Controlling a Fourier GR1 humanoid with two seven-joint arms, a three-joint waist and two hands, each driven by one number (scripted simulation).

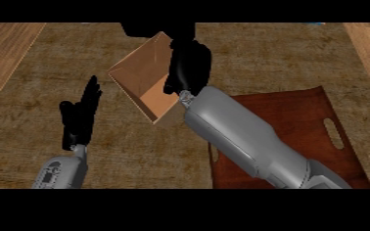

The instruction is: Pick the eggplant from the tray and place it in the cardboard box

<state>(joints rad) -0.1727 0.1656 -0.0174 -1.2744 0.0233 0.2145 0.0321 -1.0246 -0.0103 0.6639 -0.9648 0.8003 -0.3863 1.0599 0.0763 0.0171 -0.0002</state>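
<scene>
The counter [86,166] is spreading out under everything, a mottled brown top with paler wood showing at its left and right edges; on its right side the tray [289,110] is lying flat, reddish-brown, with a slot handle cut near its right rim; the right forearm [245,137] is crossing over the tray's left part, coming in from the lower right and slanting up toward the middle of the counter. The cardboard box [145,76] is sitting left of the tray, turned corner-on so it is looking like a diamond, its open inside facing up; its near corner is lying just beside the tray's upper left corner. The right hand [189,66] is hanging over the box's right wall, fingers pointing down and bunched together; whether they are curling round anything I cannot tell, since the hand is showing only as a dark shape. The eggplant is not showing anywhere I can make out; it may be hidden by that hand or inside the box, and I cannot tell which. The left hand [81,115] is resting open at the lower left, fingers straight and pointing up, well apart from the box.
</scene>
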